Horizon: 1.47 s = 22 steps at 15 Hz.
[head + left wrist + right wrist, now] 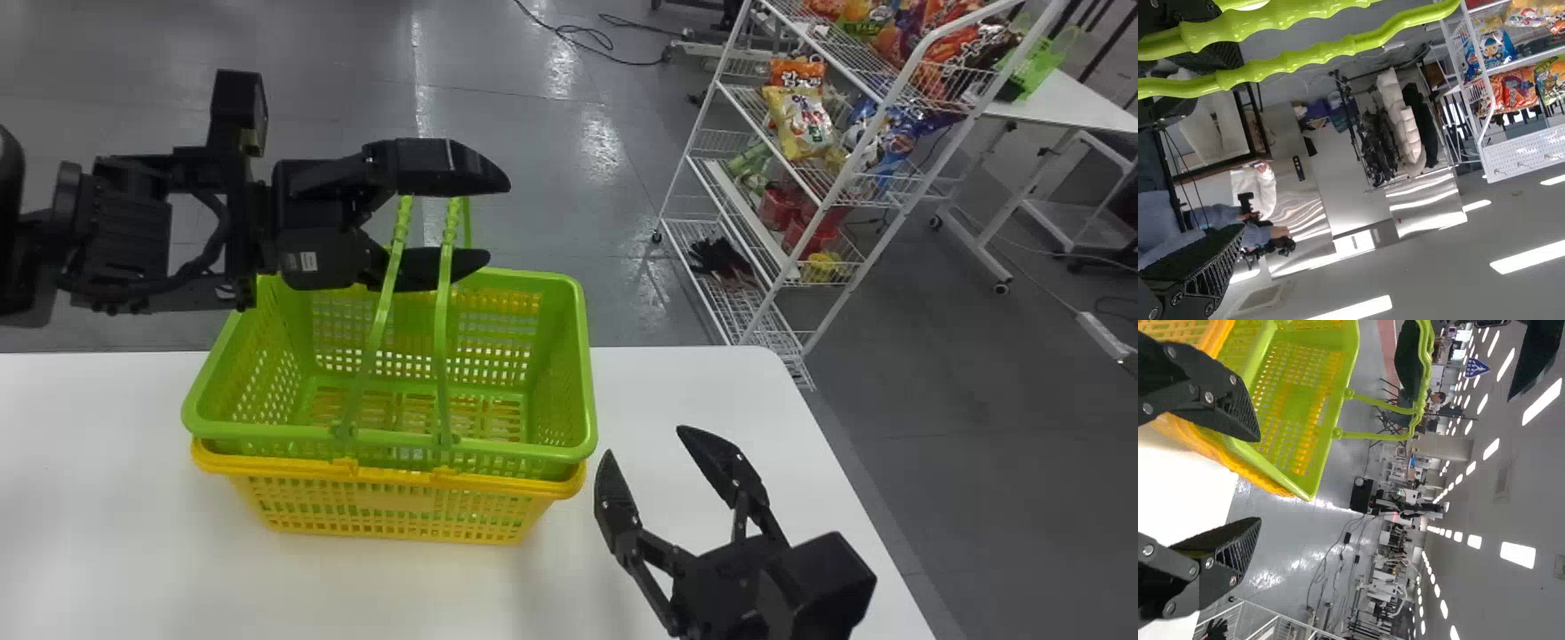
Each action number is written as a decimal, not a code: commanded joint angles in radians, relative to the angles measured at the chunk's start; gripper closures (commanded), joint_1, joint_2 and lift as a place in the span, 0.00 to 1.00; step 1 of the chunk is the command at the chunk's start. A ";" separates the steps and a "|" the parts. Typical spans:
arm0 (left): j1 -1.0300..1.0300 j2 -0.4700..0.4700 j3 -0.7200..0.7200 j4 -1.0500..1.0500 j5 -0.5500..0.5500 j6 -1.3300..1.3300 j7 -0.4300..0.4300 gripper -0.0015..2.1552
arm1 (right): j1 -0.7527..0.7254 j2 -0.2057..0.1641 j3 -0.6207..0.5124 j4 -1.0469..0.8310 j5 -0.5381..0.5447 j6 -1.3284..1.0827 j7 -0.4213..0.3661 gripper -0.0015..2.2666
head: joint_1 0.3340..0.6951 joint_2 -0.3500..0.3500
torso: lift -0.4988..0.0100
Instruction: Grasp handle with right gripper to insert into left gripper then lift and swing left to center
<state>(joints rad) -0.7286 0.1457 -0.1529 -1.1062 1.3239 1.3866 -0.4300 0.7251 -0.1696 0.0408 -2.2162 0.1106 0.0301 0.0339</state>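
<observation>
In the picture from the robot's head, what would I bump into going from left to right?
Left arm → stacked green and yellow baskets → right claw → white snack rack → white back table.

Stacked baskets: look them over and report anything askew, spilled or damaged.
Nothing stands out: the green basket sits nested in the yellow one, its raised handles within the open left tool.

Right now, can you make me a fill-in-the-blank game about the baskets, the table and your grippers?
The green basket sits inside the ____ basket.
Its handles reach up to the robot's ____ gripper.
The right gripper is not shut but ____.
The table is coloured ____.
Missing words: yellow; left; open; white.
</observation>
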 commanded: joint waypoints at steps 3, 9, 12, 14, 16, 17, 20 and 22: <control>-0.040 0.005 -0.007 -0.001 0.038 0.012 0.039 0.03 | 0.045 0.001 -0.027 0.072 -0.040 -0.160 0.000 0.02 | 1.00 0.08 | 0.80; -0.112 0.009 -0.017 0.003 0.116 0.033 0.091 0.03 | 0.071 0.004 -0.065 0.193 -0.086 -0.368 0.003 0.02 | 1.00 0.04 | 0.80; -0.155 0.014 -0.025 0.014 0.152 0.039 0.111 0.03 | 0.069 0.010 -0.090 0.274 -0.150 -0.451 0.073 0.02 | 1.00 0.02 | 0.80; -0.196 0.012 -0.025 0.031 0.166 0.039 0.114 0.03 | 0.065 0.013 -0.093 0.317 -0.152 -0.500 0.077 0.02 | 1.00 0.01 | 0.80; -0.236 0.012 -0.027 0.042 0.178 0.042 0.122 0.03 | 0.065 0.015 -0.096 0.339 -0.164 -0.525 0.078 0.02 | 1.00 0.00 | 0.80; -0.258 0.014 -0.027 0.048 0.189 0.042 0.126 0.03 | 0.062 0.018 -0.099 0.349 -0.166 -0.531 0.083 0.02 | 1.00 0.00 | 0.80; -0.313 0.015 -0.028 0.086 0.210 0.042 0.140 0.03 | 0.048 0.025 -0.098 0.392 -0.167 -0.562 0.084 0.02 | 0.95 0.00 | 0.80; -0.331 0.020 -0.028 0.100 0.221 0.046 0.145 0.03 | 0.042 0.032 -0.098 0.417 -0.172 -0.571 0.096 0.02 | 0.93 0.00 | 0.80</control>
<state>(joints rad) -1.0449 0.1617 -0.1806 -1.0172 1.5358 1.4310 -0.2871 0.7711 -0.1423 -0.0570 -1.8170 -0.0572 -0.5318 0.1273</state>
